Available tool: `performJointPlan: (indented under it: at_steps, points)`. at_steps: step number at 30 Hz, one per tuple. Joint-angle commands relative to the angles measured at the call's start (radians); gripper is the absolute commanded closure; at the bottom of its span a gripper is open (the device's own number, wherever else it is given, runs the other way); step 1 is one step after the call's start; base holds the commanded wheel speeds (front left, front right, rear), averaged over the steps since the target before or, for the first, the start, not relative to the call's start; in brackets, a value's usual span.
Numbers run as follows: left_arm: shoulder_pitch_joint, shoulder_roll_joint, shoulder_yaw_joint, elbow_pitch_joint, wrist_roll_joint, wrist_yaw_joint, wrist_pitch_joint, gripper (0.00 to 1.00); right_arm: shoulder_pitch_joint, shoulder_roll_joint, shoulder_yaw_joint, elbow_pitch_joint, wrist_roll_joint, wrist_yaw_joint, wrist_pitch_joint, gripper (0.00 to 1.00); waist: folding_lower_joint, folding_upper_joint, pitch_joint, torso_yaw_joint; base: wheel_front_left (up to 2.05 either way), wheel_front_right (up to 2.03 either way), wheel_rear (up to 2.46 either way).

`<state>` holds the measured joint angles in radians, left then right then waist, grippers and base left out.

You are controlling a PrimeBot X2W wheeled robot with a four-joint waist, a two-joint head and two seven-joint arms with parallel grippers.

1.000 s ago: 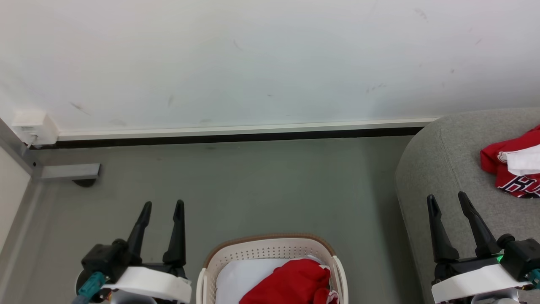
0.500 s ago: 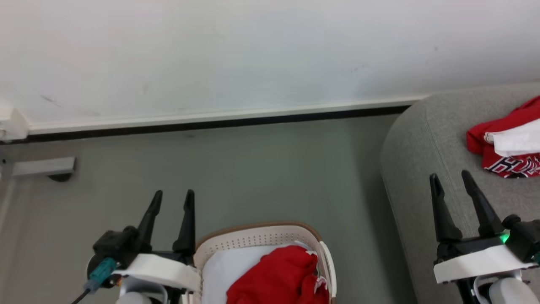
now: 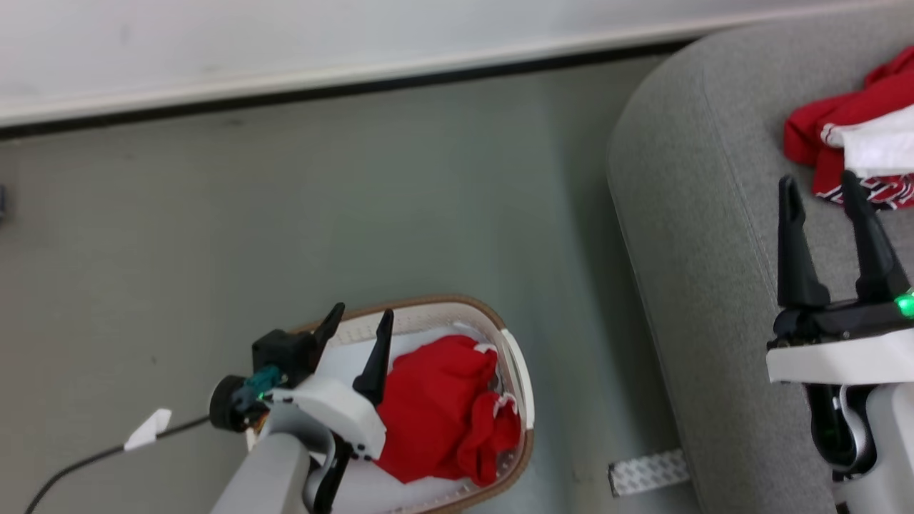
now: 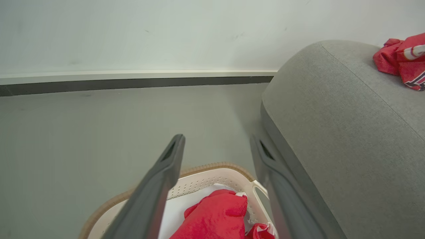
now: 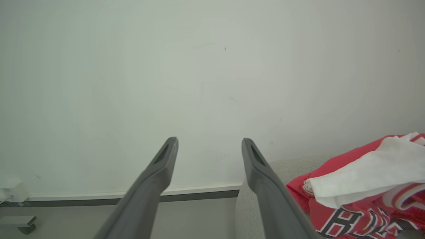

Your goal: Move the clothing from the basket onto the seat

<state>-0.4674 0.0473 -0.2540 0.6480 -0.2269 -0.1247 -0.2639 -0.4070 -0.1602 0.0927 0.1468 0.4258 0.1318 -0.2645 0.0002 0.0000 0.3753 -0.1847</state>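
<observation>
A crumpled red garment with white trim (image 3: pixel 443 410) (image 4: pixel 215 217) lies in the cream basket with the brown rim (image 3: pixel 510 343) (image 4: pixel 202 172), on a white liner. My left gripper (image 3: pixel 357 318) (image 4: pixel 217 142) hovers open over the basket's left side, nothing between its fingers. Another red garment with dark lettering and a white piece on top (image 3: pixel 850 143) (image 5: pixel 362 196) (image 4: pixel 403 59) rests on the grey sofa (image 3: pixel 700 214) (image 4: pixel 332 113). My right gripper (image 3: pixel 817 185) (image 5: pixel 209 142) stands open above the sofa, just left of that garment.
The grey floor (image 3: pixel 285 214) runs to a white wall with a dark skirting strip (image 3: pixel 357 82). A black cable with a white tag (image 3: pixel 146 428) trails at the lower left. A patterned strip (image 3: pixel 646 471) lies on the floor beside the sofa's base.
The head camera has tilted down, so the whole picture shifted. My left gripper has swung right and now hangs over the basket. The right gripper stays open above the sofa.
</observation>
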Motion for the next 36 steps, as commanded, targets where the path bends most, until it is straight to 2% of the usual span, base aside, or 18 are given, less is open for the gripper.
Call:
performJointPlan:
  at_steps: [1, 10, 18, 26, 36]
  points:
    - [-0.034, 0.008, -0.006, 0.031, 0.011, -0.004, -0.001, 0.0, -0.026, 0.0, -0.004, -0.012, 0.004, -0.002, 0.0, 0.0, -0.0002, 0.0, 0.085, -0.049, 0.0, 0.0, 0.0]
    - [-0.219, 0.043, -0.117, 0.34, 0.014, -0.006, 0.018, 0.0, -0.124, 0.042, -0.03, -0.092, 0.011, -0.002, 0.001, 0.0, -0.0002, 0.0, 0.258, -0.12, 0.0, 0.0, 0.0]
    - [-0.345, 0.102, -0.209, 0.528, 0.004, -0.007, 0.069, 0.0, -0.18, 0.075, -0.035, -0.171, 0.029, -0.002, 0.001, 0.0, -0.0002, 0.0, 0.391, -0.189, 0.0, 0.0, 0.0]
    - [-0.434, 0.161, -0.268, 0.6, 0.01, -0.006, 0.128, 0.0, -0.189, 0.094, -0.024, -0.204, 0.037, -0.002, 0.001, 0.0, -0.0002, 0.0, 0.479, -0.243, 0.0, 0.0, 0.0]
    - [-0.448, 0.208, -0.382, 0.641, 0.008, -0.006, 0.342, 0.0, -0.19, 0.111, -0.007, -0.205, 0.055, -0.002, 0.001, 0.0, -0.0002, 0.0, 0.537, -0.295, 0.0, 0.0, 0.0]
